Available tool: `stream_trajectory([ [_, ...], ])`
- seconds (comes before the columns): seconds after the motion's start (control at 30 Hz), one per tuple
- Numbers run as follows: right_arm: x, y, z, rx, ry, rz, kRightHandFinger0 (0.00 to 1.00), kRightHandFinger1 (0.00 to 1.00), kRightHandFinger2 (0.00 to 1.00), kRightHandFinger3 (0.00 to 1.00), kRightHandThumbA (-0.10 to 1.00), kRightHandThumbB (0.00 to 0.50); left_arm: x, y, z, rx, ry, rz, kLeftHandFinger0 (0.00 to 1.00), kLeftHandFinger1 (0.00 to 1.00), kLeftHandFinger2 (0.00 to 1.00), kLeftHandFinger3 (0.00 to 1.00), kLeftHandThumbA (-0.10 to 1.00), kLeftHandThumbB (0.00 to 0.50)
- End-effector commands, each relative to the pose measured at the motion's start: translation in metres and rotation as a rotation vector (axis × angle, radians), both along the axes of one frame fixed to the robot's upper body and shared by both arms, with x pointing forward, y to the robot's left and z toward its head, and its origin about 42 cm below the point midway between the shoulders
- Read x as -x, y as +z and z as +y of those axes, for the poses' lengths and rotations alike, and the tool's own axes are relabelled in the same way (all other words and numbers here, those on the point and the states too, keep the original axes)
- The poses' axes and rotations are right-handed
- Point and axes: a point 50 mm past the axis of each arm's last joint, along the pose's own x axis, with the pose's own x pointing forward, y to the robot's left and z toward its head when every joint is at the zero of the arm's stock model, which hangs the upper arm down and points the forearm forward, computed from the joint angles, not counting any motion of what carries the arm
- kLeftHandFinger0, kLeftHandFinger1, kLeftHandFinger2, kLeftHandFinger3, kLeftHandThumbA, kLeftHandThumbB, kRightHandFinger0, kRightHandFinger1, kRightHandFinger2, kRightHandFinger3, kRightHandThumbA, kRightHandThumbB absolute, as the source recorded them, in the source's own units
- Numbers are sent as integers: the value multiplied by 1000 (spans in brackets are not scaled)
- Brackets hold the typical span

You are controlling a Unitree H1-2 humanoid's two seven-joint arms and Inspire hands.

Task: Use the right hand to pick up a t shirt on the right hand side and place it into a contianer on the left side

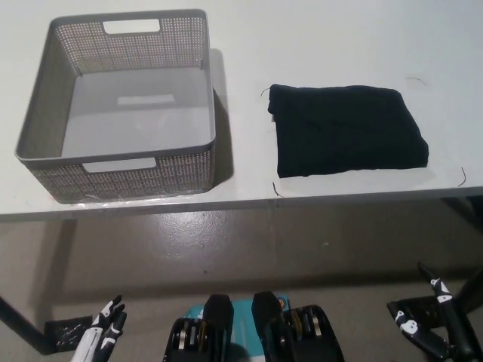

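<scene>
A folded black t-shirt lies flat on the right part of the white table. To its left stands a grey perforated basket with cut-out handles, nothing inside it. My black right hand hangs low at the bottom right, below the table's front edge and well short of the shirt, fingers apart and holding nothing. My white left hand rests at the bottom left, also under the table's level, its fingers loosely apart and holding nothing.
The table's front edge runs across the picture just below the shirt and basket. Beneath it is a grey floor with a dark table leg at the lower left.
</scene>
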Motion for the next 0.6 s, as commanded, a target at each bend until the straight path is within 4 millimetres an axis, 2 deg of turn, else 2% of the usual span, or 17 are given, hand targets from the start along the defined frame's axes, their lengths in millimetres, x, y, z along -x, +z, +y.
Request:
stream_trajectory([
  [0.0,-7,27,1,108,-45,-176,1000,1000,1000,1000,784,500,-11,18,7,-27,-6,-96,897,1000,1000,1000,1000,479],
  [0.03,-7,30,2,135,-51,-186,1000,1000,1000,1000,820,500,-13,18,6,-22,-6,-96,909,1000,1000,1000,1000,485],
  [0.1,-7,35,3,148,-61,-216,1000,1000,1000,1000,797,500,-15,19,5,-24,-9,-104,903,1000,1000,1000,1000,475],
  [0.17,-9,43,6,152,-72,-274,1000,1000,1000,1000,664,500,-17,21,5,-33,-3,-105,899,1000,1000,1000,1000,464],
  [0.2,-9,43,6,157,-74,-282,1000,1000,1000,1000,649,500,-17,22,5,-33,-3,-105,899,1000,1000,1000,1000,463],
  [0.23,-12,45,11,167,-71,-297,1000,1000,1000,1000,644,500,-16,23,9,-34,0,-107,906,1000,1000,1000,1000,473],
  [0.3,-15,49,18,206,-69,-334,1000,1000,1000,1000,659,500,-13,26,15,-33,3,-110,913,1000,1000,1000,1000,461],
  [0.4,-18,55,21,211,-62,-353,1000,1000,1000,1000,685,500,-17,28,15,-46,-1,-116,912,1000,1000,1000,1000,478],
  [0.57,-19,68,24,202,-46,-426,1000,1000,1000,1000,620,500,-28,31,13,-46,-6,-120,905,1000,1000,1000,1000,485],
])
